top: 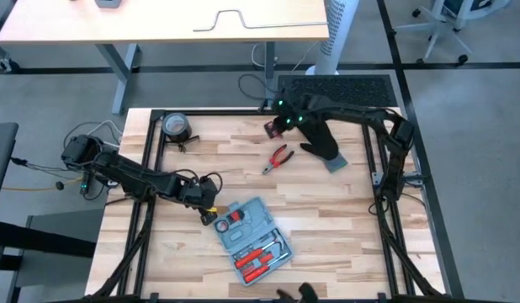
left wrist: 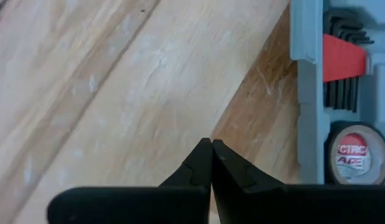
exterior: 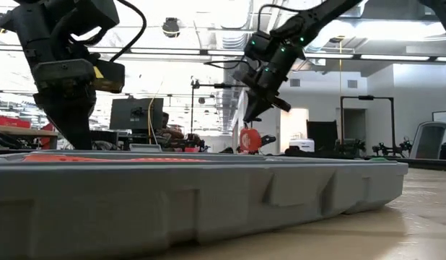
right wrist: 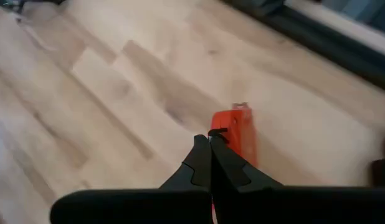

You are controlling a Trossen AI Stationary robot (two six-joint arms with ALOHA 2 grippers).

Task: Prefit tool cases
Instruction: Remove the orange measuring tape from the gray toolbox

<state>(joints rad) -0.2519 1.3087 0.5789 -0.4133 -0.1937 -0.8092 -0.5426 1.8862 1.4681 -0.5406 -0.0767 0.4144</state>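
Note:
The light-blue tool case (top: 253, 237) lies open on the wooden table near its front edge, with red-handled tools in its moulded slots. In the left wrist view its wall (left wrist: 306, 93) shows with a hex-key set and a tape roll (left wrist: 356, 154) inside. My left gripper (top: 211, 212) is shut and sits low over bare wood just left of the case's far-left corner, its fingertips (left wrist: 211, 143) clear of the case. My right gripper (top: 274, 126) is shut and hangs above a small red oblong tool (right wrist: 237, 134) lying on the table at the far middle; in the low view the fingers (exterior: 253, 112) stand clear above it.
Red-handled pliers (top: 279, 157) lie mid-table between the case and the red tool. A black glove (top: 326, 147) rests on a grey pad at the far right. A roll of tape sits at the far-left corner. A black frame rail (top: 155, 168) borders the table.

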